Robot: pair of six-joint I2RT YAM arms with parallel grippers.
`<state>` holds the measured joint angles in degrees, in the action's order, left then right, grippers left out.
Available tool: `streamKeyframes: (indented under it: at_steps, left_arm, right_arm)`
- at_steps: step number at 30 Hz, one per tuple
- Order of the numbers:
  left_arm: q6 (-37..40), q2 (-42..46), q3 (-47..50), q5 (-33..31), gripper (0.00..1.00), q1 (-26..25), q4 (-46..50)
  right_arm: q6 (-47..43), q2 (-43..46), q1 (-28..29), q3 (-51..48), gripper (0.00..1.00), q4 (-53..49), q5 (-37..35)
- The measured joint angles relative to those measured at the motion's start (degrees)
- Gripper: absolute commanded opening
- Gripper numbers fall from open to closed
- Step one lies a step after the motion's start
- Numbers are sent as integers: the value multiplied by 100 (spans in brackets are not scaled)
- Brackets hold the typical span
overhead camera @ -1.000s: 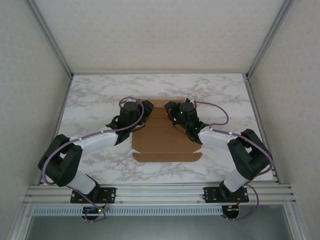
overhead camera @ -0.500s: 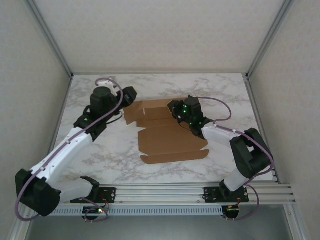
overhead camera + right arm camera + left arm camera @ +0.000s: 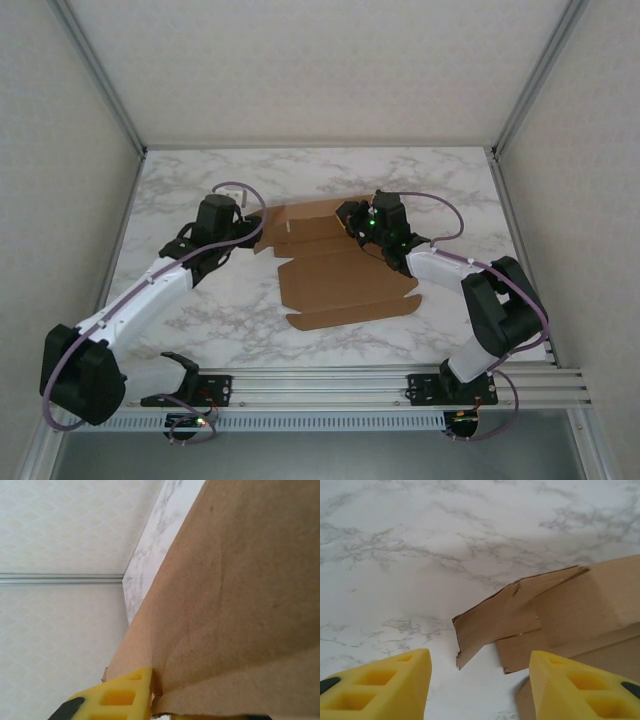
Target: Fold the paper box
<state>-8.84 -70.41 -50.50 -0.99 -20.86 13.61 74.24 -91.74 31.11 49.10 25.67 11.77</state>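
The paper box (image 3: 340, 285) lies centred on the counter (image 3: 200, 195), with the left hand (image 3: 250, 232) beside its far-left flap and the right hand (image 3: 352, 222) on its far-right corner.

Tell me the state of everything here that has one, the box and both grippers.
paper box: not yet folded up, near panels flat on the table, far panel raised.
left gripper: open, empty, facing the left flap.
right gripper: shut on the far panel.

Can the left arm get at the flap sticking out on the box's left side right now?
Probably yes. The left pincer is open and aimed at the flap of the paper box, with only bare table between them. The right pincer holds the box's other side, out of the way.
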Motion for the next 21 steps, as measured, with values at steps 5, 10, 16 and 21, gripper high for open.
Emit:
streamKeyframes:
  at_steps: [5, 10, 16, 21]
  left_arm:
    - [356, -197, 17, 372, 55, 389, -149]
    - [586, -245, 48, 1117, 53, 734, -450]
    - [846, -511, 319, 2024, 50, 748, -892]
    - [1117, -695, 564, 2269, 46, 765, -1152]
  right_arm:
    - [-13, -74, -2, 33, 14, 44, 33]
    - [-13, -162, -13, 105, 14, 76, 48]
    - [-11, -186, -13, 122, 14, 116, 57]
    - [-11, -190, -13, 133, 14, 111, 114]
